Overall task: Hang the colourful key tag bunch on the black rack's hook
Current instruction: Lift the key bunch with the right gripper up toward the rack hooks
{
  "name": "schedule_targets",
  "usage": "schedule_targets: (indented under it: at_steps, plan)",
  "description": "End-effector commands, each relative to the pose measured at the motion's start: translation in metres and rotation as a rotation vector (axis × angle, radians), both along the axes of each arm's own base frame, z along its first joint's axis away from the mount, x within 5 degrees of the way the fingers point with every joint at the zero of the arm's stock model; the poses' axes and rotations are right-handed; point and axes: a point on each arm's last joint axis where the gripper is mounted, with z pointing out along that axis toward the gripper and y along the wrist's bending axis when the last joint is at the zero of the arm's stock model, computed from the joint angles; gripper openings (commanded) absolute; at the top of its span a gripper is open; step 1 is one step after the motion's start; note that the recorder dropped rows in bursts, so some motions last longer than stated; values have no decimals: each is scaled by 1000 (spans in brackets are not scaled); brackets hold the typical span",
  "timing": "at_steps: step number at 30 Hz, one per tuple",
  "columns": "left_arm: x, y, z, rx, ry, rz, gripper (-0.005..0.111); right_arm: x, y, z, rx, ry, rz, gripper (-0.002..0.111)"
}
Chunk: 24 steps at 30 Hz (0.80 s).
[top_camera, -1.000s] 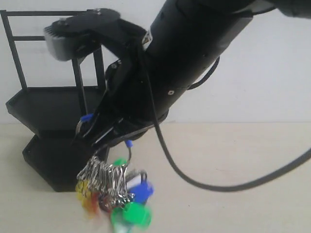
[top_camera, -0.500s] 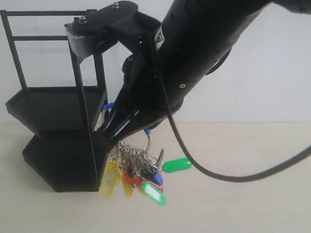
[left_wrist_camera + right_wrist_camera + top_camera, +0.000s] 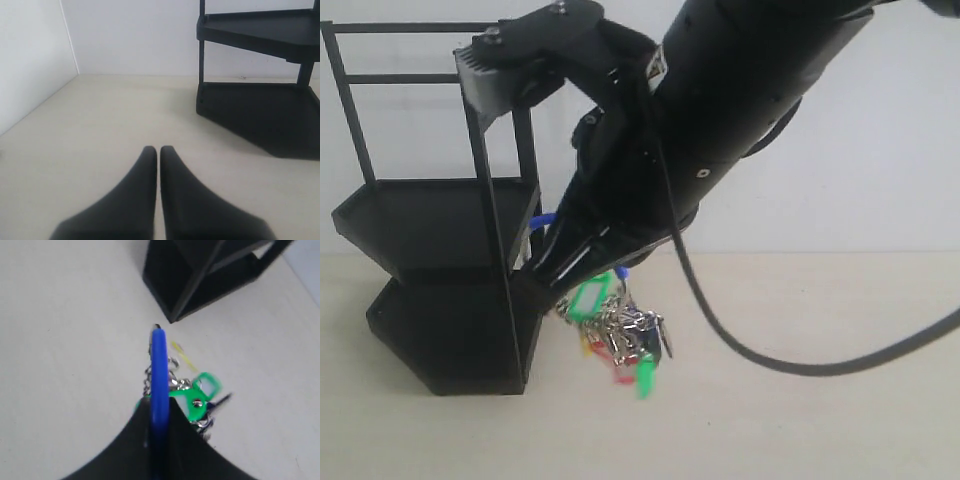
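- Right gripper (image 3: 563, 268), exterior view: clamped on the blue loop (image 3: 544, 216) of the colourful key tag bunch (image 3: 616, 330), which dangles blurred just beside the black rack (image 3: 430, 230)'s lower tier.
- Left wrist view: left gripper (image 3: 158, 152) pressed together, holding nothing, over the table (image 3: 100, 130); the rack is near.
- Right wrist view: the loop is pinched between the fingers, with the tags hanging beyond.

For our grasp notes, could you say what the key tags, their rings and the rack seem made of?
Green key tag: likely plastic, smooth bright colour. Rings: metal, silvery glints. Black rack: probably painted metal, thin matte bars, solid trays.
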Motion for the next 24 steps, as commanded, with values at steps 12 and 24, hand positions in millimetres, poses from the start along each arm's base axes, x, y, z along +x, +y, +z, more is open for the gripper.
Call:
schedule_targets:
  at_steps: [12, 24]
  plan:
    - [0, 0, 1, -5, 0, -1, 4, -6, -3, 2, -38, -6, 107, 0]
    - [0, 0, 1, -5, 0, -1, 4, 24, -8, 19, 129, -210, -266, 0]
